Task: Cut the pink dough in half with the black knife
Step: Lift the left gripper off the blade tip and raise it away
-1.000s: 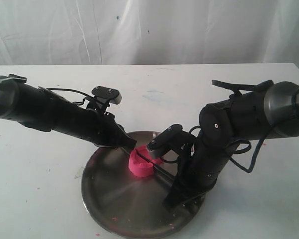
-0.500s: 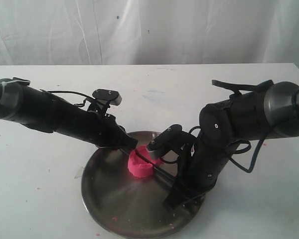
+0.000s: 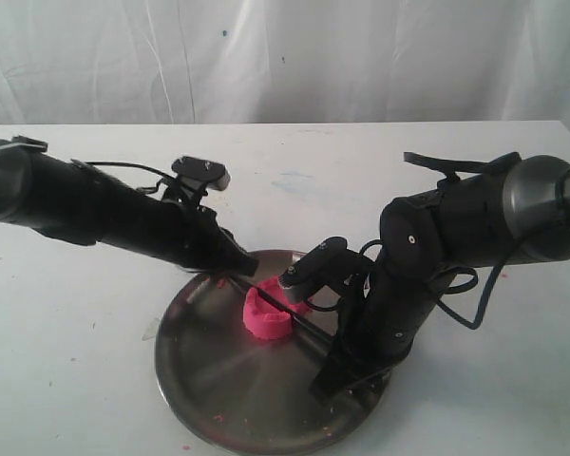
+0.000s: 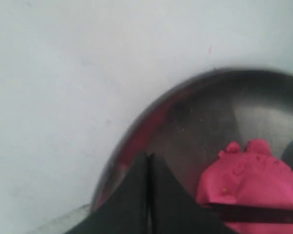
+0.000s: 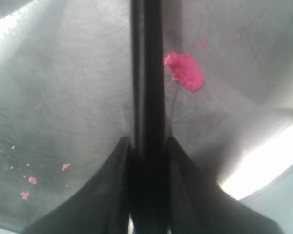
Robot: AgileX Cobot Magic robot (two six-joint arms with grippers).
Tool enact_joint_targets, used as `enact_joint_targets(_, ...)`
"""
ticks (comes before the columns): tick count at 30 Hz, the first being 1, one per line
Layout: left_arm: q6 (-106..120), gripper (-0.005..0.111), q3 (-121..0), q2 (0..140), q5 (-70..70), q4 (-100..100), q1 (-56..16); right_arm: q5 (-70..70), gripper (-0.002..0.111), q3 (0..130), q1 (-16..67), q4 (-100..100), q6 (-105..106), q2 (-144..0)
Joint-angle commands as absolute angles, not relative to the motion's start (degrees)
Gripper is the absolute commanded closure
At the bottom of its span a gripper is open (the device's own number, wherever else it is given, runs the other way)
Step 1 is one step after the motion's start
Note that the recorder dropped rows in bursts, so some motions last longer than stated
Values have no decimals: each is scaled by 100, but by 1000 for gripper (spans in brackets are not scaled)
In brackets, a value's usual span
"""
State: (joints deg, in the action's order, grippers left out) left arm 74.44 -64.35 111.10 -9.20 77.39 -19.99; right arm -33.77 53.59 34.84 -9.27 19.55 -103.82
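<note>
The pink dough is a round lump on the steel plate. In the left wrist view the dough has the black knife's blade lying across it. My right gripper is shut on the knife by the handle, low over the plate's right side. The knife slants from there to the dough. My left gripper is shut and empty, its tips just left of the dough and not touching it.
A small pink piece lies on the plate beside the blade, and pink crumbs are scattered nearby. The plate stands on a white table with a white curtain behind it.
My left gripper has drawn back slightly up and to the left, away from the dough. The right arm, the knife and the dough have not moved.
</note>
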Motion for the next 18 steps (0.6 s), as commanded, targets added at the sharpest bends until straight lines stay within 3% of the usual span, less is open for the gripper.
enact_joint_targets(1,7577,107,-6405,10258,-539,7403,-1998,-3316,108,5359,3496,-959,1931,-10469)
enact_joint_targets(12,7577,107,-5465,8090,1072,6922,-1192,-3452,108,5357,3496,-959,1931,-10469)
enact_joint_targets(18,7577,107,-4405,7295,1222,7893,-759,-3465,108,5357,3496,-959,1931,-10469)
